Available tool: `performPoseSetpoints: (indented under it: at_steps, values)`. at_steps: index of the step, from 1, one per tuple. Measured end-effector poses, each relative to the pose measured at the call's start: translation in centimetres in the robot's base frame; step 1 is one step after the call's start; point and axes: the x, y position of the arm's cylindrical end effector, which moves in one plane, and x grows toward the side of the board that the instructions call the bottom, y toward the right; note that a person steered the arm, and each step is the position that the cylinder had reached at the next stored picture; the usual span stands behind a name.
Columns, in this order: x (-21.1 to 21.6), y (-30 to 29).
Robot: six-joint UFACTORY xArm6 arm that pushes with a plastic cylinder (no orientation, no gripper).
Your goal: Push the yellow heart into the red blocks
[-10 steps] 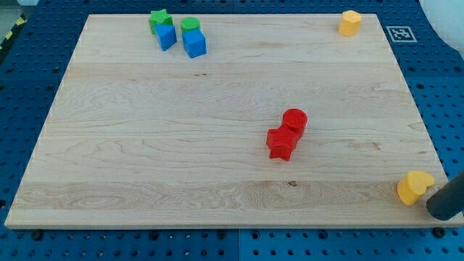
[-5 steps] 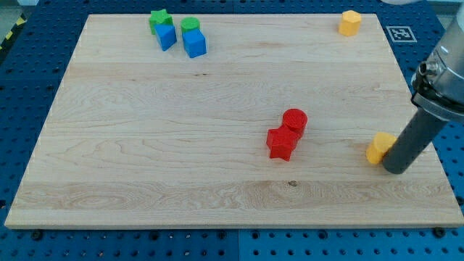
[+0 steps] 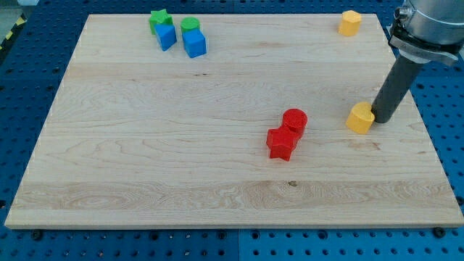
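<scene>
Altogether two red blocks [image 3: 287, 133], two yellow, two blue, two green; my tip [image 3: 380, 119] against yellow heart [image 3: 359, 117].

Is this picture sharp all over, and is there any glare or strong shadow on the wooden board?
In the camera view, the lighting is even and soft: the wooden board shows no glare, and the blocks cast only faint, short shadows. The yellow heart, the red blocks and my tip, just right of the heart, all look sharp. The board's edges look slanted, narrowing toward the view's top.
</scene>
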Motion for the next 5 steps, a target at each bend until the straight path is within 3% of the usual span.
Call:
performPoseSetpoints:
  at_steps: [3,5]
  values:
    - [-0.6,-2.0]
    - [2.0,-4.7]
